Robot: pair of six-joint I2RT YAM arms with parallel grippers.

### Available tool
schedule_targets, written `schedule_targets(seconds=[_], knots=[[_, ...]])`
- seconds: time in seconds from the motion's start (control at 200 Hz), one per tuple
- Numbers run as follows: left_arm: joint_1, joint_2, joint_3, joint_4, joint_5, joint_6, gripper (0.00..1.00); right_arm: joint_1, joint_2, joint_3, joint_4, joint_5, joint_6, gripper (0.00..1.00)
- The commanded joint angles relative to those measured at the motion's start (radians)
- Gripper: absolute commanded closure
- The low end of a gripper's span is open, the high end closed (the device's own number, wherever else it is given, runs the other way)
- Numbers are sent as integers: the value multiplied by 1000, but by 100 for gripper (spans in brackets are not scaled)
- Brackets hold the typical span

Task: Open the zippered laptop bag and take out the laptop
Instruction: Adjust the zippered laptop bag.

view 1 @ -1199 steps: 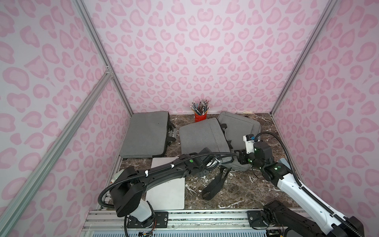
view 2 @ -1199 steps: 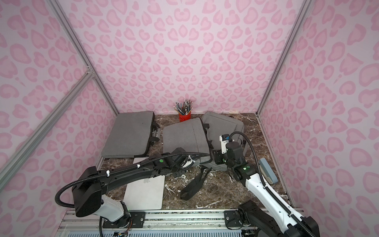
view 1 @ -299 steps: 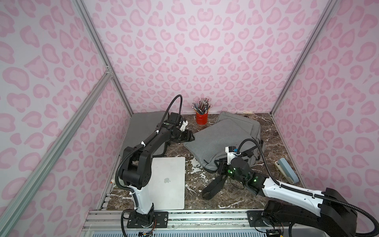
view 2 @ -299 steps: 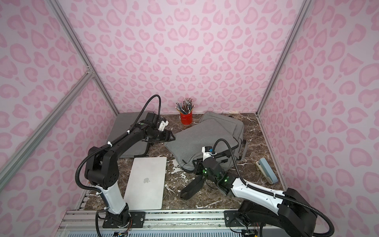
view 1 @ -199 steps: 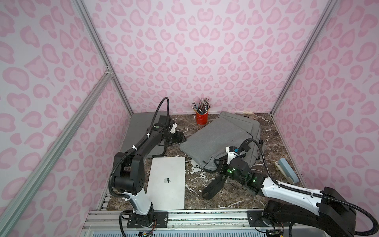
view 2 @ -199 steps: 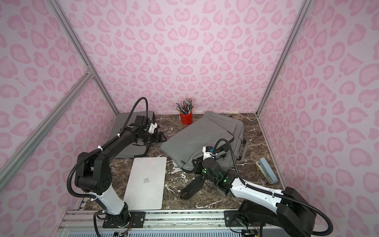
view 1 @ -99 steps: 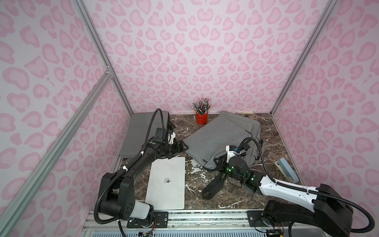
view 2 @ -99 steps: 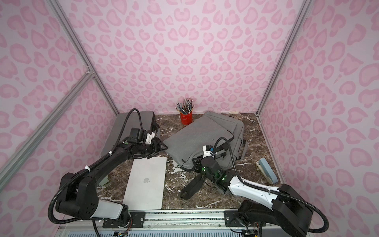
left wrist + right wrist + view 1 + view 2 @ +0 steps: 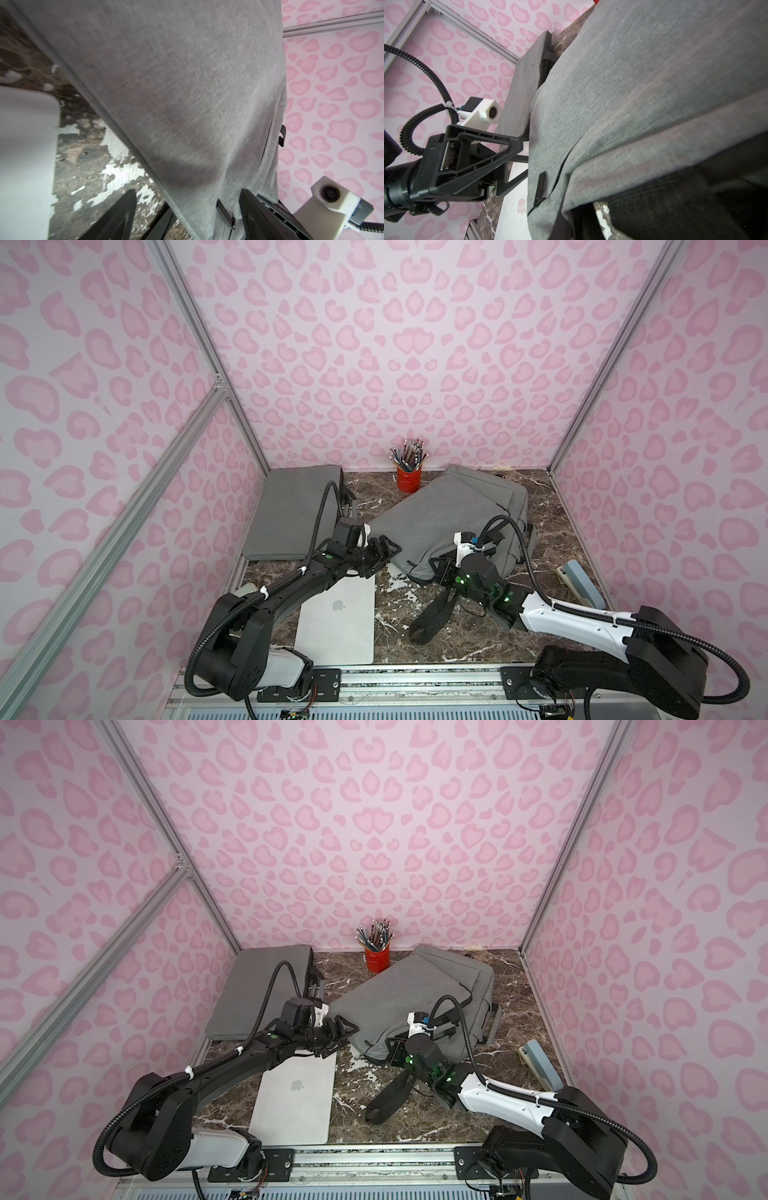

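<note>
a: where is the left hand?
b: at the 9 o'clock corner of the grey laptop bag, jaws spread wide. in the left wrist view one dark finger shows on each side of the bag's edge, so the corner lies between them and nothing is gripped.
a: and the right hand?
b: closed, at the bag's 6 o'clock edge. in the right wrist view the cloth runs right up to it, but i cannot tell whether any fabric is pinched.
a: the laptop?
b: out of the bag, lying flat and lid up on the marble surface, at about 7 o'clock from the bag. the left arm reaches over its far corner.
a: anything else around?
b: a second grey bag at 9 o'clock against the wall, a red cup of pencils at 12 o'clock, and a black strap trailing from the bag toward 6 o'clock.
</note>
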Motion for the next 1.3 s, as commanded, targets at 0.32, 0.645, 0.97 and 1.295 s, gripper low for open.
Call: schedule_targets(seconds=[0.32,0.645,0.97,1.295], knots=[[-62,7,32,98,-34,-83,69,-1,3,-33,92,-29,-1,100],[-66,-19,82,0,-60,-19,94,5,-59,-11,-136,-23,-67,68],[-69,2,121,-40,-77,22,95,41,-121,106,-408,-179,-176,48],[-72,23,142,-55,-89,43,97,104,-146,191,-576,-181,-185,37]])
